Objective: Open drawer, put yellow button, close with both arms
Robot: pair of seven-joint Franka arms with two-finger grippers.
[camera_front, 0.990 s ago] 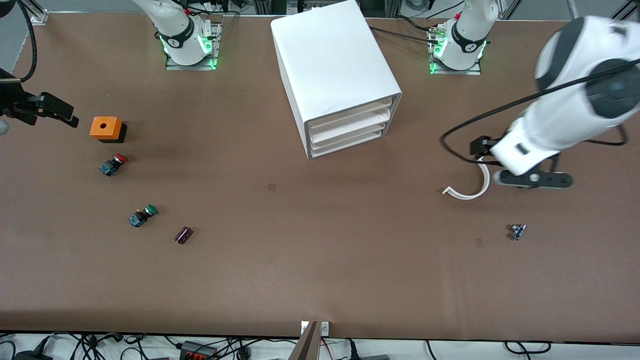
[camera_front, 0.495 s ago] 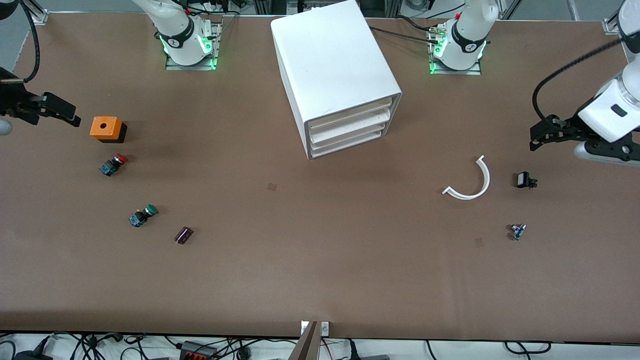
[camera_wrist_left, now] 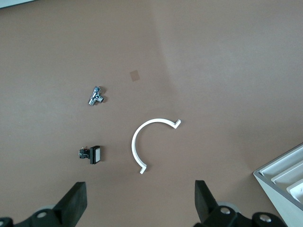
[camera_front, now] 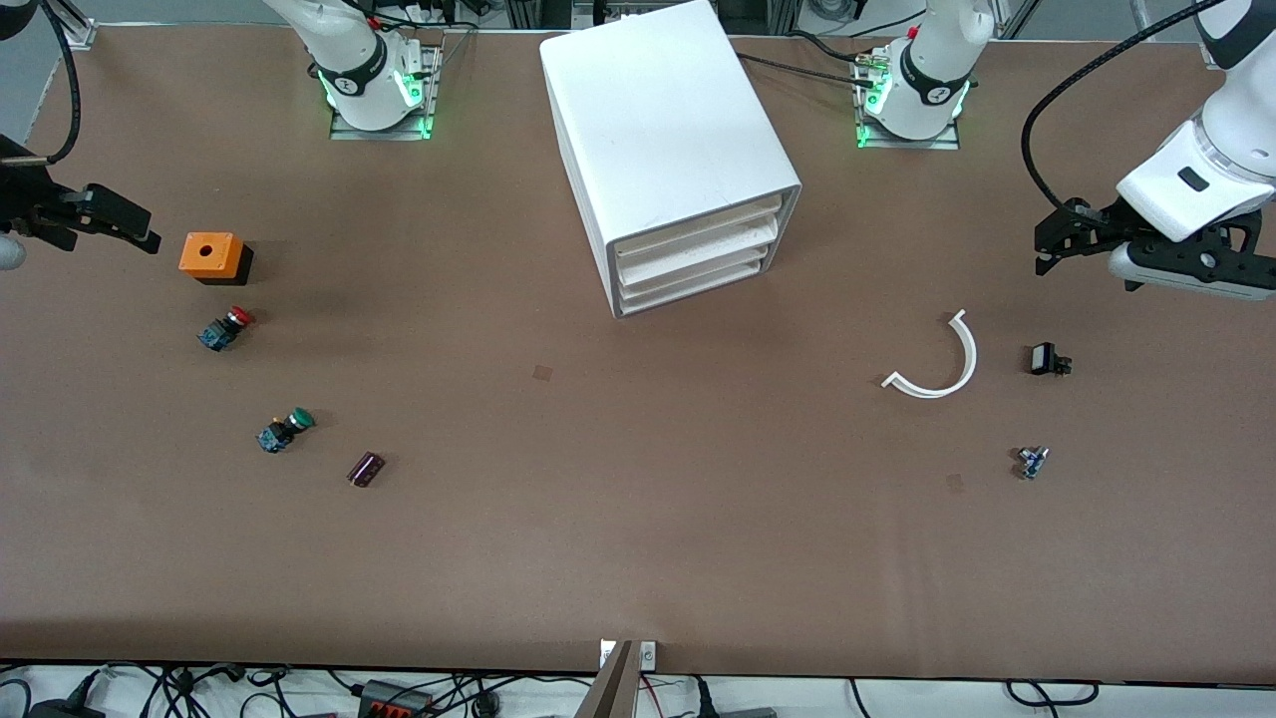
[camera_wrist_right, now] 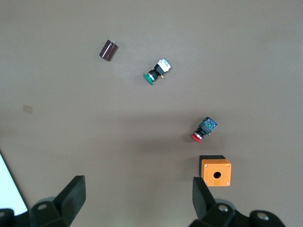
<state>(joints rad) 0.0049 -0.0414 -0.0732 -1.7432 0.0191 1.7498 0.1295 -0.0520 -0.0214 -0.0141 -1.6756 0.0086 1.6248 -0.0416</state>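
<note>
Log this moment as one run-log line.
drawer: shut | yellow button: not in view | left gripper: open, over table near white arc | right gripper: open, by orange box

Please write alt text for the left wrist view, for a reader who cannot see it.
The left gripper, fingers open, hangs over a brown table. Under it lie a curved white strip, a small black part and a small metal fitting. The corner of a white drawer cabinet shows at one edge.

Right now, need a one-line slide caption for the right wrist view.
Open right gripper over the table, above an orange box, red button, green button and a small dark cylinder.
</note>
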